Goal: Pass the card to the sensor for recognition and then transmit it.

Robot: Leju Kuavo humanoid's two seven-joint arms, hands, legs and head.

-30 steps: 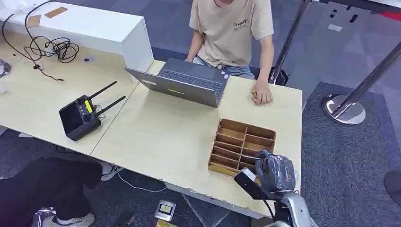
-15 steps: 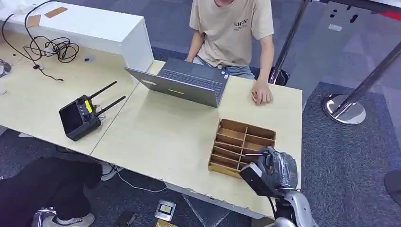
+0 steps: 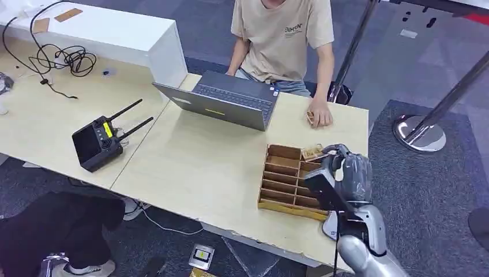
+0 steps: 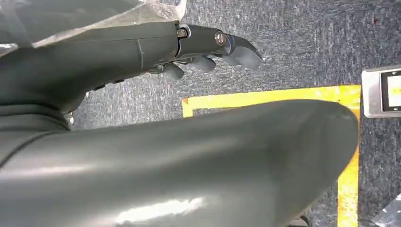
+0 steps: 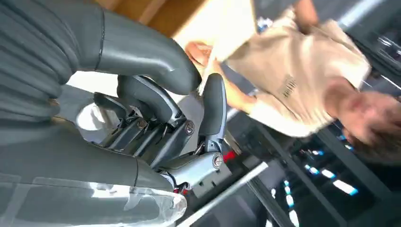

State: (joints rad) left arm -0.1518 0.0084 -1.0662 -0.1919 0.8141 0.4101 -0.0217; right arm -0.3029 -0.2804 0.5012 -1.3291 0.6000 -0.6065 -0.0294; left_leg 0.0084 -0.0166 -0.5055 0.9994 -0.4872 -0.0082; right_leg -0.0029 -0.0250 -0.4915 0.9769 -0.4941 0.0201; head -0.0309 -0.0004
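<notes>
- Holding a small tan card (image 3: 313, 153) pinched at its fingertips, the right hand (image 3: 345, 173) hangs above the far right corner of the wooden sorting tray (image 3: 281, 180), raised off the compartments.
- That lift looks like a judgement call: the card seems to have been drawn from the tray and raised so it can travel to a sensor, though which object serves as the sensor I cannot tell.
- The tray sits near the table's (image 3: 202, 161) front right edge, probably so it lies within the right arm's reach.
- Across the table a person (image 3: 282, 34) sits at a laptop (image 3: 228, 104), one hand (image 3: 319, 117) resting on the tabletop just beyond the tray, perhaps ready to receive the card.
- A black remote controller (image 3: 97, 141) lies well apart to the left, away from the work.
- From the right wrist camera, the thumb (image 5: 142, 52) and dark fingers (image 5: 213, 109) curl close together with a thin pale edge between them, likely the card, and the person beyond.
- The left wrist camera shows the left hand (image 4: 208, 49) hanging over grey carpet and a yellow floor marking (image 4: 265, 97), fingers loosely bent, holding nothing.
</notes>
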